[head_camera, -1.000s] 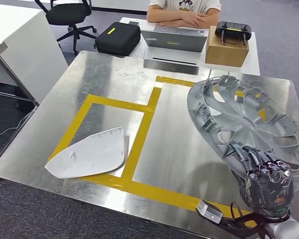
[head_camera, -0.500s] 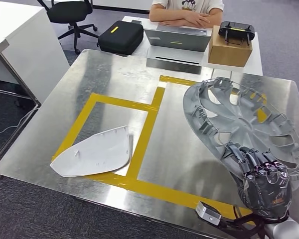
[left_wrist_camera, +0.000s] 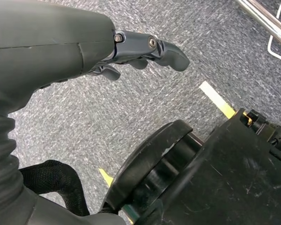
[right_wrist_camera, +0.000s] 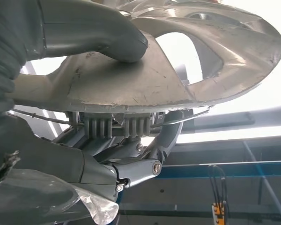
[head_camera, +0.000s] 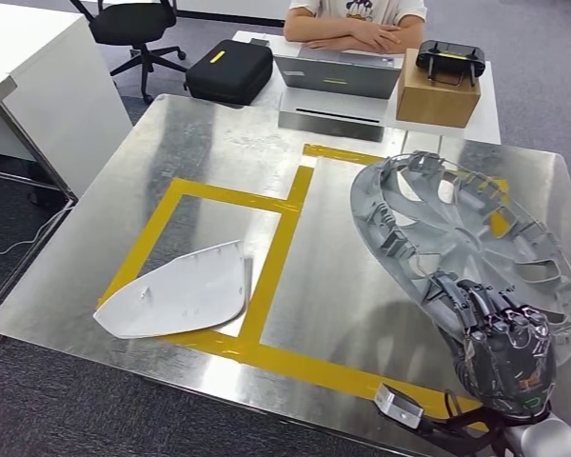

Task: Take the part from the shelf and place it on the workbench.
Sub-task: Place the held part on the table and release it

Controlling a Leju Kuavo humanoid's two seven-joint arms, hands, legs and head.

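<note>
My right hand [head_camera: 509,347] grips the near rim of a silver wheel cover [head_camera: 462,238], holding it tilted above the right side of the metal workbench [head_camera: 218,152]. The cover's inner side with its ribs and clips faces up toward me. Close up, the thumb [right_wrist_camera: 96,30] presses one face of the wheel cover [right_wrist_camera: 188,79] while the darker fingers [right_wrist_camera: 139,166] clamp the other side. A white flat part [head_camera: 175,290] lies across the near-left corner of the left yellow-taped square. My left hand [left_wrist_camera: 96,44] hangs over grey carpet, its fingers extended and holding nothing.
Yellow tape [head_camera: 272,271] marks two squares on the workbench. Beyond the far edge stand a laptop [head_camera: 336,76], a black case [head_camera: 228,69] and a cardboard box [head_camera: 437,90] carrying a black controller. A person [head_camera: 354,24] sits behind them. A white desk [head_camera: 46,86] stands at left.
The whole view shifted slightly between one second ago and half a second ago. The wheel cover stays tilted over the right square in my right hand, hardly moving since.
</note>
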